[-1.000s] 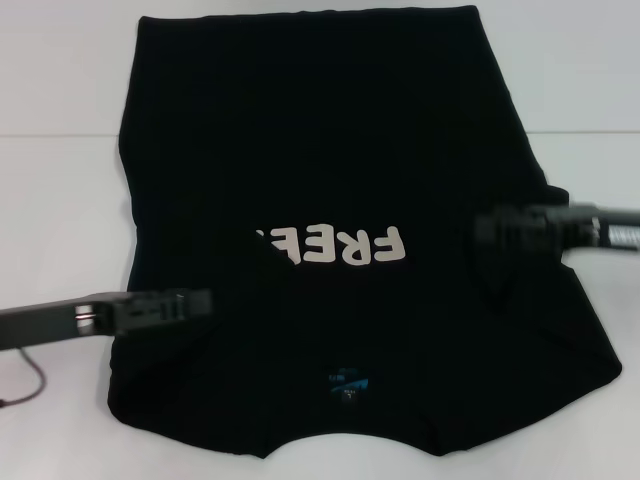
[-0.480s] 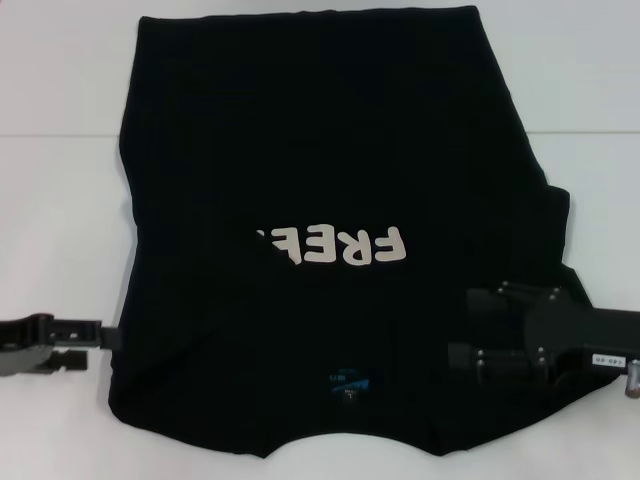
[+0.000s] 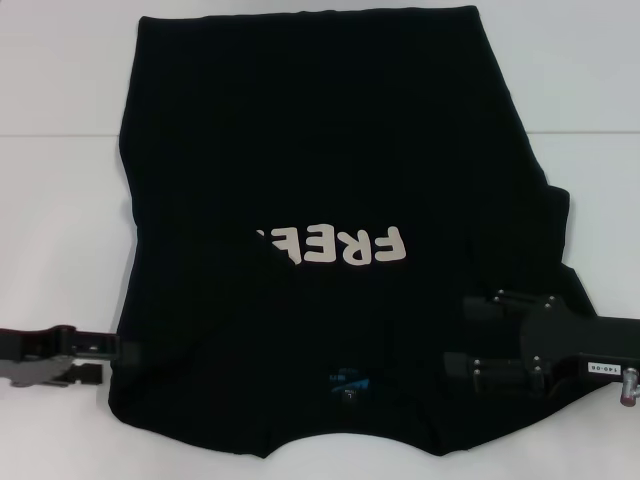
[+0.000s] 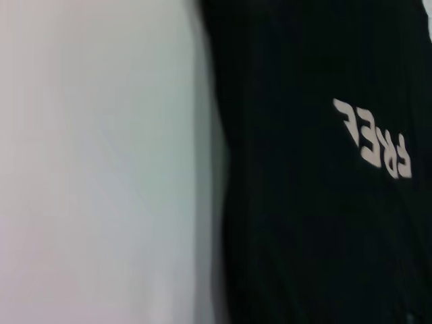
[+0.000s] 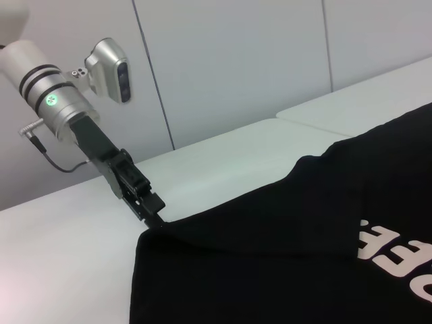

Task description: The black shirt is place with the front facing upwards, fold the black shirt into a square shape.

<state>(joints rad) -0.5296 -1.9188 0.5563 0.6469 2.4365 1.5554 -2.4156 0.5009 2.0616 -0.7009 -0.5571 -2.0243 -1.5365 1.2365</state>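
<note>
Mid side-fold: left tool [image 3: 105,350] open at the black shirt's edge, right tool [image 3: 480,335] over cloth, grip unclear; next, matching holds.

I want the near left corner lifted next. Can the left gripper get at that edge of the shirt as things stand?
Probably yes. The left gripper already sits at the black shirt near its left corner, and only bare white table lies around it. It has not pinched the cloth yet.
</note>
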